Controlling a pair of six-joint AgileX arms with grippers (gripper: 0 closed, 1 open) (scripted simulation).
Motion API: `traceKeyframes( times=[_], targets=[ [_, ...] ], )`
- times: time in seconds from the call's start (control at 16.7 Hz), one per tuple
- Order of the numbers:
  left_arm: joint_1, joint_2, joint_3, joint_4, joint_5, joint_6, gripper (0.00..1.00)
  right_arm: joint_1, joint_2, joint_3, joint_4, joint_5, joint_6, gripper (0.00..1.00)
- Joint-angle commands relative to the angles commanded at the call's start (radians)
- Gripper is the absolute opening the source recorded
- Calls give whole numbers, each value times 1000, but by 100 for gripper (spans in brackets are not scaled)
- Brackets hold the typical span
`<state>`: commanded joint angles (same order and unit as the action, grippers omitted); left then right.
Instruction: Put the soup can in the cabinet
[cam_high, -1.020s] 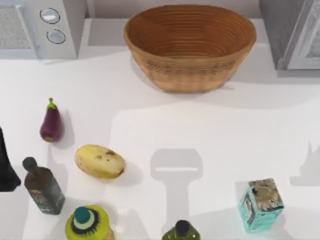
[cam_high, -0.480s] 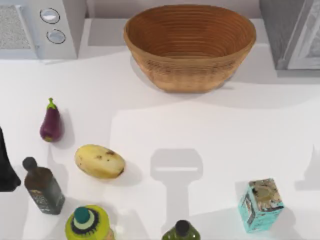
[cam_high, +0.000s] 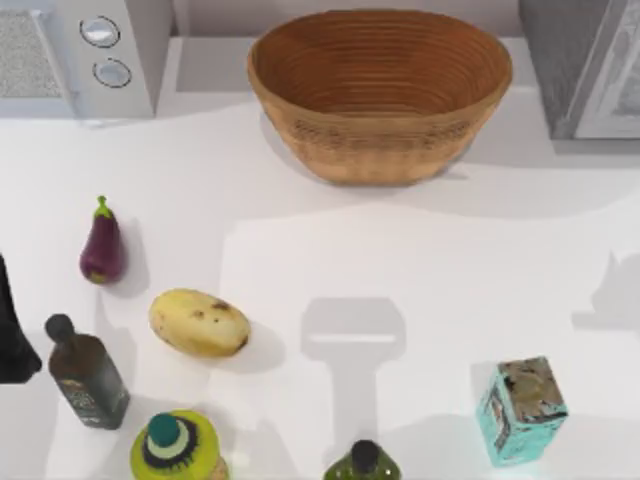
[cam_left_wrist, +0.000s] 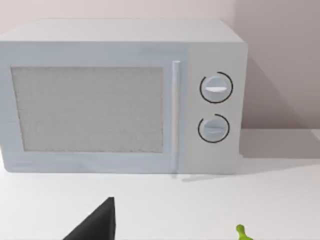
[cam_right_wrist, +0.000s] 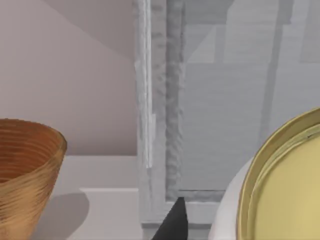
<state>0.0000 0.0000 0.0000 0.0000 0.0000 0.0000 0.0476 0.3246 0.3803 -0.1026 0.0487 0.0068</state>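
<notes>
the table (cam_high: 420, 270) is a white surface running across the whole top view. at its far right corner stands the cabinet (cam_high: 580, 65), a grey box with a pale framed door; in the right wrist view its door frame (cam_right_wrist: 155, 125) rises close ahead, with the shaded grey interior showing beside it. at the far left corner sits the white microwave (cam_high: 75, 55) with two round knobs, facing the left wrist camera squarely. between them at the back is the woven basket (cam_high: 380, 90).

nearer the front, the teal carton (cam_high: 522, 408) stands at the right, the potato (cam_high: 198, 322) lies left of centre, the dark bottle (cam_high: 88, 375) stands beside it, and the eggplant (cam_high: 102, 248) lies farther back on the left. a yellow-green bottle (cam_high: 178, 445) and a green bottle (cam_high: 362, 462) sit at the front edge.

the soup can (cam_right_wrist: 280, 190) is right up against the right wrist camera, its dull gold top and white side facing the cabinet opening. a dark fingertip (cam_right_wrist: 172, 225) of the right gripper shows beside it, so the can looks held, though i cannot tell the grip for certain. the left arm (cam_high: 12, 330) is parked at the table's left edge; i cannot tell its gripper's state.
</notes>
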Motion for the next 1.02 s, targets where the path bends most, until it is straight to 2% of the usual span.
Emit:
traceKeyframes(
  times=[0.66, 0.84, 1.02],
  targets=[
    [0, 0, 0, 0, 0, 0, 100, 105, 764, 1041, -242, 112, 9, 0],
    [0, 0, 0, 0, 0, 0, 100, 124, 908, 1240, -288, 133, 11, 0],
    [0, 0, 0, 0, 0, 0, 100, 136, 990, 1347, -315, 145, 12, 0]
  ],
)
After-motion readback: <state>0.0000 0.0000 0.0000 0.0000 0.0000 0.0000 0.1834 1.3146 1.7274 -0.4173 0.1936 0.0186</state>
